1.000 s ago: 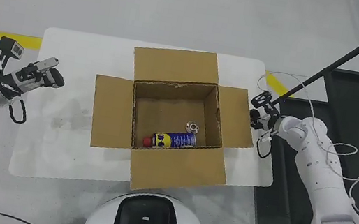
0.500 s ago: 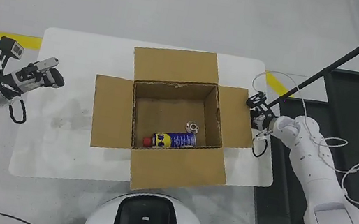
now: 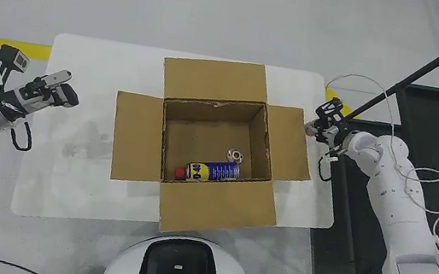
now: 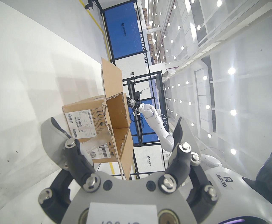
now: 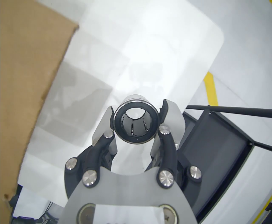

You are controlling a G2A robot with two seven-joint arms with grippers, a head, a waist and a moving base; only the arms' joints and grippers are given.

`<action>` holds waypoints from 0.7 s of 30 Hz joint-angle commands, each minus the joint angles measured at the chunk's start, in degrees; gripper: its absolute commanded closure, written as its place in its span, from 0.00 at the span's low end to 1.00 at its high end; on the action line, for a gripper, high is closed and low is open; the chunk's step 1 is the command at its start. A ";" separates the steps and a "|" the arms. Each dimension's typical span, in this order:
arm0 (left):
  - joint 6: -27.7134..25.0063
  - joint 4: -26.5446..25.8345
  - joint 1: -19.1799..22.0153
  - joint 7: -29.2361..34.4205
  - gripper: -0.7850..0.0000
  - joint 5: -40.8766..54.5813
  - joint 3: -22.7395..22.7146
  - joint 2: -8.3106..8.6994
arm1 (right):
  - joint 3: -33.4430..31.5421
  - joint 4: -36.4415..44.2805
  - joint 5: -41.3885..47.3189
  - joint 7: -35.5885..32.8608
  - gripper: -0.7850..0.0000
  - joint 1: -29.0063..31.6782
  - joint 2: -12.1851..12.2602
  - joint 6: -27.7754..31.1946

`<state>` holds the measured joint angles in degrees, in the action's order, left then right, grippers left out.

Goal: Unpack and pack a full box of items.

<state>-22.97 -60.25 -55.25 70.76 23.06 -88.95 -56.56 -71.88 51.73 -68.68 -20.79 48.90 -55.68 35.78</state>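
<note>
— What do we see in the right gripper (image 5: 137,108)?
— A hollow metal bearing sleeve (image 5: 136,125), clamped between its two fingers (image 5: 172,118). Its open end faces the wrist camera, above a corner of the table (image 5: 136,53).
— And the box (image 3: 211,136)?
— Its nearest flap lies just beside those fingers. All four flaps are spread open. Inside we find a blue-and-yellow spray can (image 3: 207,170) lying on its side, with a small metal part (image 3: 235,153) near it.
— The left gripper (image 4: 116,124)?
— We see its fingers (image 4: 53,131) spread wide with nothing between them, well apart from the box, over the table's other end. A black rack (image 3: 428,127) stands just behind the right fingers.
</note>
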 commanded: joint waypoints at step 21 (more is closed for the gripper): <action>0.00 0.00 0.00 0.00 0.00 0.00 0.00 0.00 | -2.13 47.08 2.24 -6.82 1.00 8.99 2.25 3.22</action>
<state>-22.97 -60.25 -55.25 70.76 23.06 -88.95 -56.56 -76.34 98.67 -66.21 -27.34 59.06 -53.15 38.65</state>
